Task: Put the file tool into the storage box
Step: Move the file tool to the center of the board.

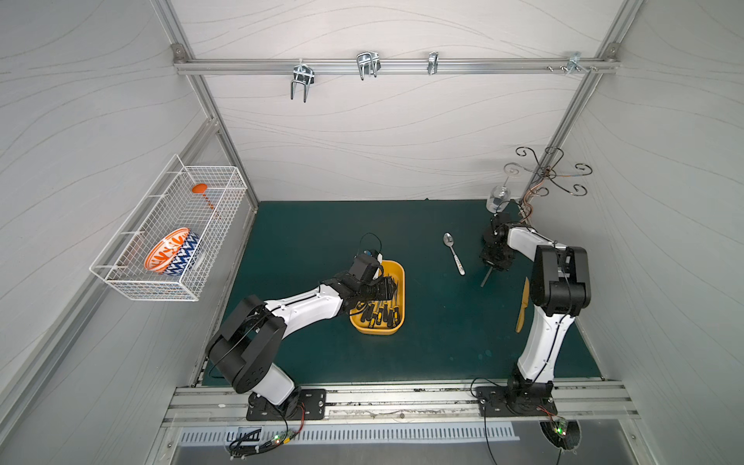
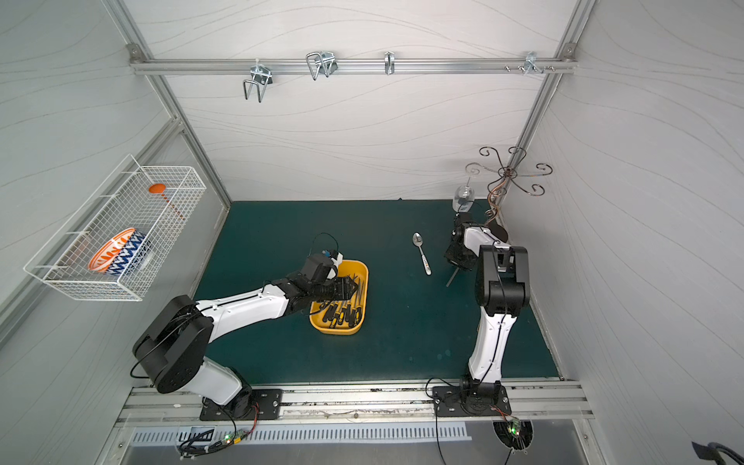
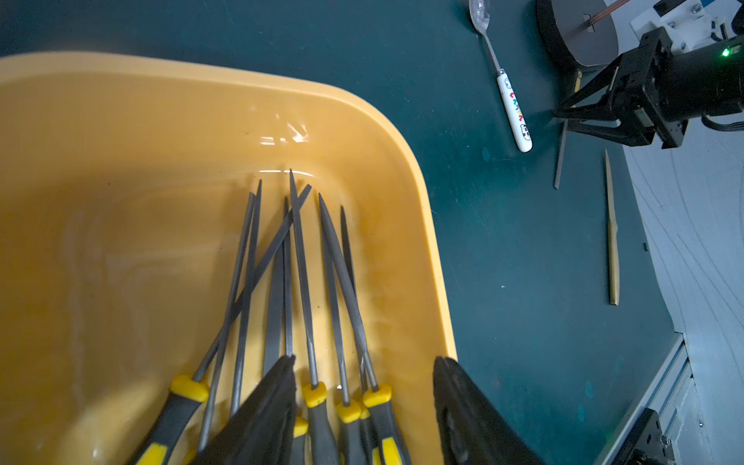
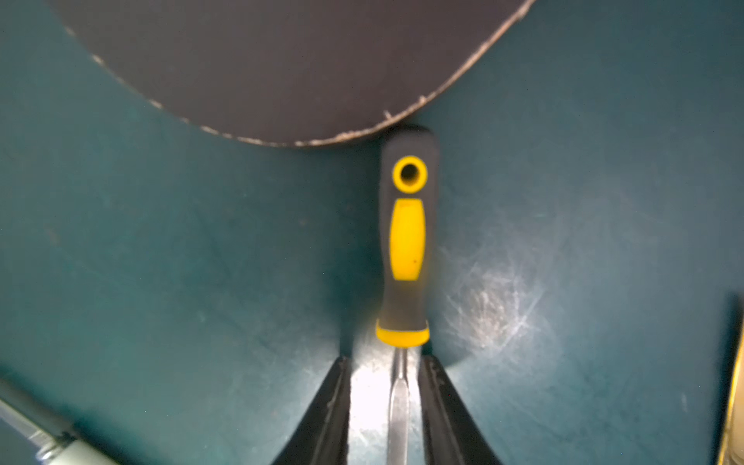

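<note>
File tool (image 4: 406,241): lies flat on the green mat, well apart from the storage box (image 1: 376,331), on the far side of the spoon (image 1: 454,254). Its handle butt sits against the dark round stand base (image 4: 282,60).
Right gripper (image 4: 385,357): jaws straddle the bare steel shank just below the yellow collar. Mat shows on each side, so nothing is clamped yet.
Left gripper (image 3: 364,358): jaws parted and empty, hanging over the files (image 3: 302,282) already in the storage box.
Risk: a pinch on the thin shank may let the handle-heavy file swing or slip. The left gripper over the storage box could block the drop.
Right wrist view only: shows the gap at the shank and the handle. In both top views the gripper hides these, leaving just the blade tip.
</note>
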Controlling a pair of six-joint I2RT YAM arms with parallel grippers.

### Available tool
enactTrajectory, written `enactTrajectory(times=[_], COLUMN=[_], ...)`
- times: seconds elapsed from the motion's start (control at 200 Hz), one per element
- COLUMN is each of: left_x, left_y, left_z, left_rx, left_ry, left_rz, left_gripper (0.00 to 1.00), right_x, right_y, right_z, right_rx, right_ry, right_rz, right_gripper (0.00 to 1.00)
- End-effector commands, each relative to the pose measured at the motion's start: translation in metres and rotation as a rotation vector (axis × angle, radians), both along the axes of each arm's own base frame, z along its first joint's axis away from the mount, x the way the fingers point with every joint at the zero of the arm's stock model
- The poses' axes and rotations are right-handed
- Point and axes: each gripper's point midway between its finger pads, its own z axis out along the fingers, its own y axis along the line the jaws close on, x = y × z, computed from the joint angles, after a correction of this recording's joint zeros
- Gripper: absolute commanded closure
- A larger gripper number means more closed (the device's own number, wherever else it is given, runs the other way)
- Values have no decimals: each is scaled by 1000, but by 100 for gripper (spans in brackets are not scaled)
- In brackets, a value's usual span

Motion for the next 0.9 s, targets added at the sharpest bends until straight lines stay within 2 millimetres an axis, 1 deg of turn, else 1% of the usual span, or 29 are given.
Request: enactTrajectory(times=[0.0,0.08,0.165,0.215,0.26,0.38,0.42,0.51,0.65,0.715,0.8,0.895], left_x=[6,6,6,6,6,7,7,6,2,1,-1,-2], left_y=[1,1,1,0,-1,-4,-5,-5,-2,0,1,-1], left_z=[14,15,15,15,14,14,14,14,15,16,16,16], left_rx=[-14,-15,-22,-30,-38,-62,-72,-85,-94,-94,-91,-90], left_ry=[-54,-54,-51,-49,-46,-40,-37,-32,-40,-45,-49,-48], left_rz=[2,7,10,11,15,24,26,31,48,55,58,56], left_gripper=[41,41,41,41,41,41,41,41,41,41,41,41], right_x=[-35,-45,-56,-60,-65,-85,-94,-119,-162,-174,-178,-173], right_y=[10,16,28,36,47,73,81,97,110,117,126,139], right_z=[-26,-30,-32,-27,-22,-10,-6,-4,-5,-4,2,15], right_rx=[75,98,133,124,135,165,187,257,360,415,460,461], right_ry=[128,142,147,145,134,118,114,118,123,115,98,85], right_rz=[-11,-12,-5,17,46,102,117,122,60,30,27,109], right_gripper=[77,84,86,86,87,87,87,87,87,87,83,71])
